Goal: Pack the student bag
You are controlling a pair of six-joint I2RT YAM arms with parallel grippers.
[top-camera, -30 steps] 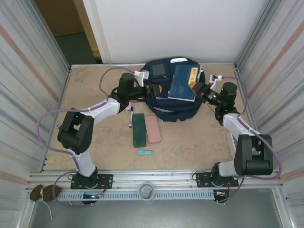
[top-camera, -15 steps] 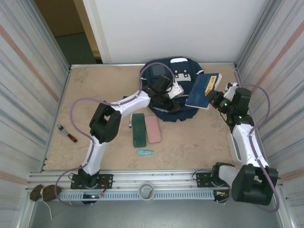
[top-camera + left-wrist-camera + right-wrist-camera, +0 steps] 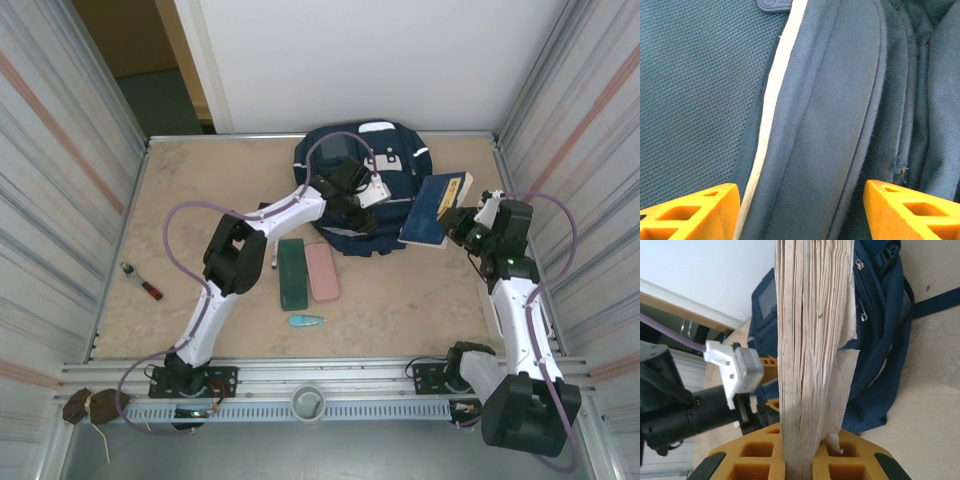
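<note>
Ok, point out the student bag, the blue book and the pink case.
student bag [image 3: 403,160], top view, upper right fabric.
blue book [image 3: 432,208], top view, front cover.
pink case [image 3: 321,272], top view, its middle.

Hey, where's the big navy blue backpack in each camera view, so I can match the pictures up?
Top external: navy blue fabric backpack at the far centre of the table.
Left wrist: backpack close up, a padded fold between the orange fingertips.
Right wrist: backpack upper right, behind the page edge of the thick blue-covered book.
Shared landmark: left gripper, over the backpack's front.
</note>
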